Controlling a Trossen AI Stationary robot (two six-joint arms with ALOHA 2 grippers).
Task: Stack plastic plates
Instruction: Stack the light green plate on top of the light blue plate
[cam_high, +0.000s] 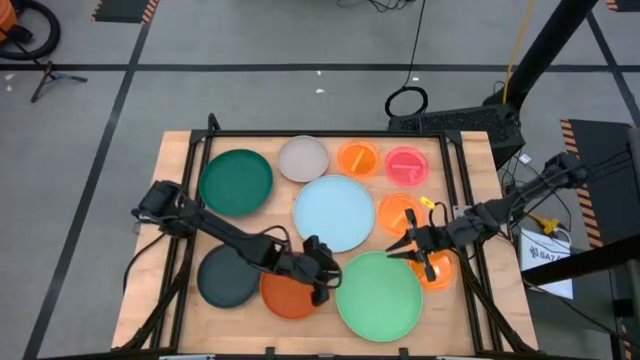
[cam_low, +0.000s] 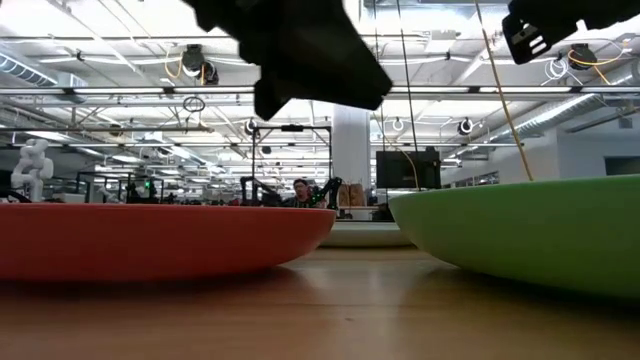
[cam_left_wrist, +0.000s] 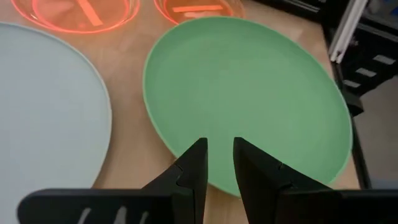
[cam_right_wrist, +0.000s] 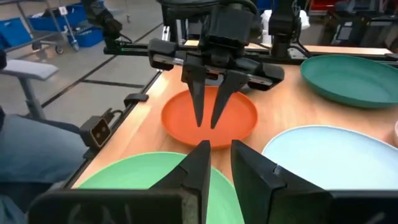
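Ten plates lie singly on the wooden table (cam_high: 180, 215). Dark green (cam_high: 236, 182), beige (cam_high: 303, 158), translucent orange (cam_high: 358, 158) and pink (cam_high: 406, 166) are at the far side. Light blue (cam_high: 334, 212) and a second orange one (cam_high: 396, 212) are in the middle. Dark grey (cam_high: 226, 278), rust-orange (cam_high: 288, 297), light green (cam_high: 379, 295) and a third orange one (cam_high: 438, 272) are near. My left gripper (cam_high: 322, 282) is slightly open and empty, held above the gap between the rust-orange plate (cam_right_wrist: 208, 118) and the light green plate (cam_left_wrist: 249, 93). My right gripper (cam_high: 405, 250) is slightly open and empty over the light green plate's far right rim (cam_right_wrist: 143, 171).
A black frame rail (cam_high: 330, 134) runs round the table's edges. Cables and a stand lie on the floor beyond the far edge. In the low view both grippers hang well above the rust-orange plate (cam_low: 150, 240) and the light green plate (cam_low: 530, 230).
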